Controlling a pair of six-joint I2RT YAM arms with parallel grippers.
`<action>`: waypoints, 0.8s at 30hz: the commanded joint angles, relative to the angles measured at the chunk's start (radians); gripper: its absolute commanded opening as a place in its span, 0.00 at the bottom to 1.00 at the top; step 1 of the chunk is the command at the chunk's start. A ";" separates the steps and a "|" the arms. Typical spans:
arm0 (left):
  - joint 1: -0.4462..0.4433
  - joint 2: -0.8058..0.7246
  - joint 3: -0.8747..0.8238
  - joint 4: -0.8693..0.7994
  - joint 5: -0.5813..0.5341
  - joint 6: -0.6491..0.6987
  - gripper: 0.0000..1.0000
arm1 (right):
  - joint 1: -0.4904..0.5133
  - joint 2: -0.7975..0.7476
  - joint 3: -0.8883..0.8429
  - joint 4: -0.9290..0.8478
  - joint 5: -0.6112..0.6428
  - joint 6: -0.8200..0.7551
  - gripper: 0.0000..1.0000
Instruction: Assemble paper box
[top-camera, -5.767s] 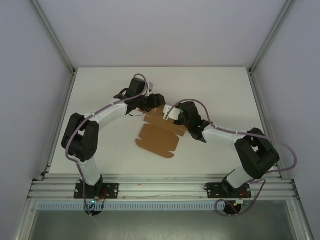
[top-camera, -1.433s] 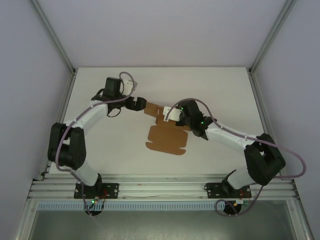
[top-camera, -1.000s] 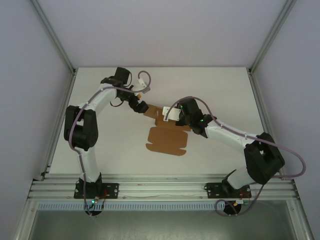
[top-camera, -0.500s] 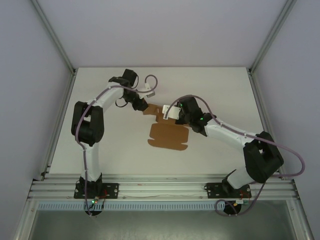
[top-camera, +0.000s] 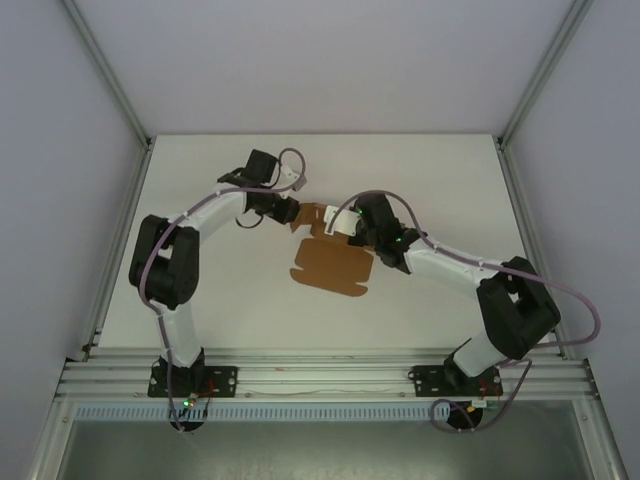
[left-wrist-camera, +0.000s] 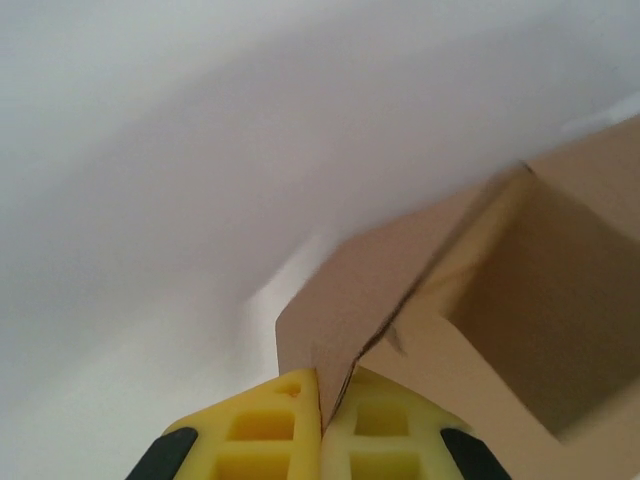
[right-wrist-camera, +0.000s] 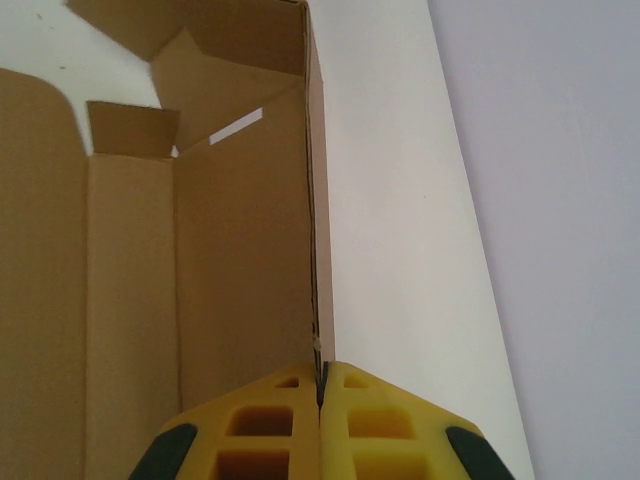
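Note:
The paper box (top-camera: 332, 265) is a brown die-cut cardboard sheet lying mid-table, its far end folded up between the two arms. My left gripper (top-camera: 291, 212) is shut on a flap (left-wrist-camera: 330, 330) at the sheet's far left corner; the yellow pads (left-wrist-camera: 260, 430) pinch that flap's edge. From the right, my right gripper (top-camera: 345, 226) is shut on an upright side wall (right-wrist-camera: 312, 200) of the box. Its yellow pads (right-wrist-camera: 380, 420) clamp the wall's thin edge, with the box floor (right-wrist-camera: 120, 300) spreading to the left.
The white table (top-camera: 450, 190) is walled on the left, right and far sides. An aluminium rail (top-camera: 320, 375) carrying both arm bases runs along the near edge. Open tabletop lies to the left of the sheet and in front of it.
My left gripper has come in to the sheet's far left corner and shut on the flap there. The sheet has shifted slightly. My right gripper has kept its hold.

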 joint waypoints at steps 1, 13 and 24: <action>-0.047 -0.082 -0.023 0.120 0.031 -0.166 0.00 | 0.018 0.027 -0.030 0.032 0.038 0.029 0.00; -0.100 -0.120 -0.175 0.271 0.081 -0.283 0.00 | 0.041 0.041 -0.063 0.046 0.063 0.032 0.00; -0.101 -0.062 -0.216 0.277 0.014 -0.424 0.31 | 0.045 0.019 -0.122 0.115 0.068 -0.086 0.00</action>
